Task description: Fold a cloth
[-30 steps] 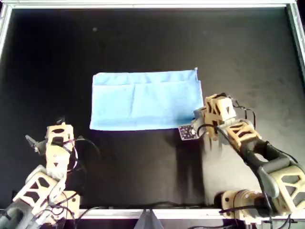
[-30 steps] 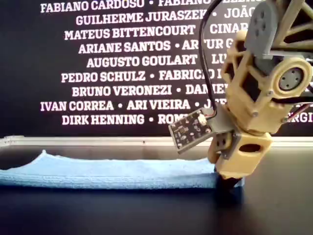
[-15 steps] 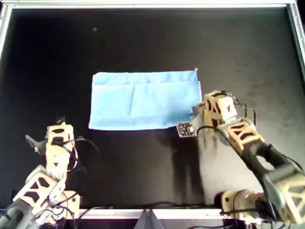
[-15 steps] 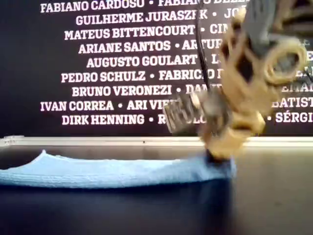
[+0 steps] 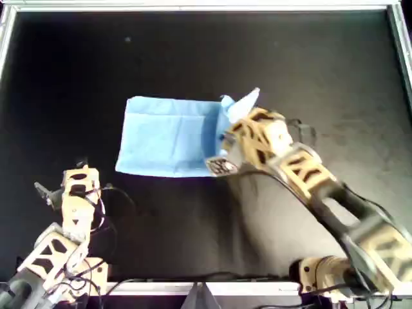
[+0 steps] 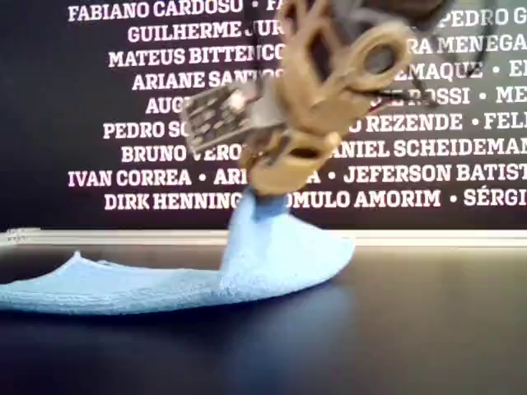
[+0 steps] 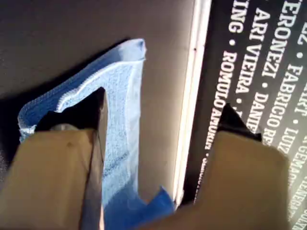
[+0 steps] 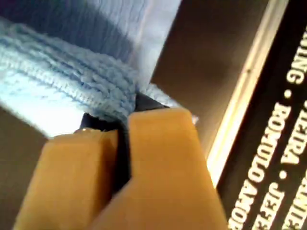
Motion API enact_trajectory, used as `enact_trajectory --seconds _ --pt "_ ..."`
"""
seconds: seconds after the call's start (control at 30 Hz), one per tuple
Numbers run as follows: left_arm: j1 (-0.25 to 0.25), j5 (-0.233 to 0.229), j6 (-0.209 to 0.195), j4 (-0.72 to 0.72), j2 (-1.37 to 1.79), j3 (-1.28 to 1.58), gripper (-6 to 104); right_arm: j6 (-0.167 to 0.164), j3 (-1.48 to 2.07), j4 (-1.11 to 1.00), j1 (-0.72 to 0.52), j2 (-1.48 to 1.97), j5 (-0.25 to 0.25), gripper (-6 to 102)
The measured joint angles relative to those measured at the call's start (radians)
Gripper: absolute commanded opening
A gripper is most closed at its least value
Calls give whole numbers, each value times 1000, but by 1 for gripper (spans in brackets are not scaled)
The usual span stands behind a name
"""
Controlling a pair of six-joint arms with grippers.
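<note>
The light-blue cloth [image 5: 167, 135] lies on the black mat, left of centre in the overhead view, its right end lifted and pulled over leftward. My right gripper [image 5: 237, 126] is shut on that raised end, which hangs from it as a peak [image 6: 268, 239] in the exterior view. The right wrist view shows bunched cloth [image 8: 72, 91] pinched at the closed fingertips of that gripper [image 8: 123, 120]. My left gripper [image 5: 78, 168] rests at the overhead view's lower left, apart from the cloth. Its jaws stand wide open and empty in the left wrist view [image 7: 163, 110], with the cloth [image 7: 120, 91] beyond them.
A metal frame [image 5: 206, 6] rims the black mat. A dark wall with white printed names [image 6: 189, 82] stands behind the mat in the exterior view. A small circuit board [image 5: 221, 166] sticks out from the right gripper.
My right gripper has risen and swung toward the overhead view's left, carrying the cloth's right end up and over the rest. The left arm has stayed still.
</note>
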Motion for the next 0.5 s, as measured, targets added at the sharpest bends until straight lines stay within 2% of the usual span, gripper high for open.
enact_trajectory --seconds 0.5 --pt "0 0 0 0 0 0 82 0 -629 0 238 -508 -2 1"
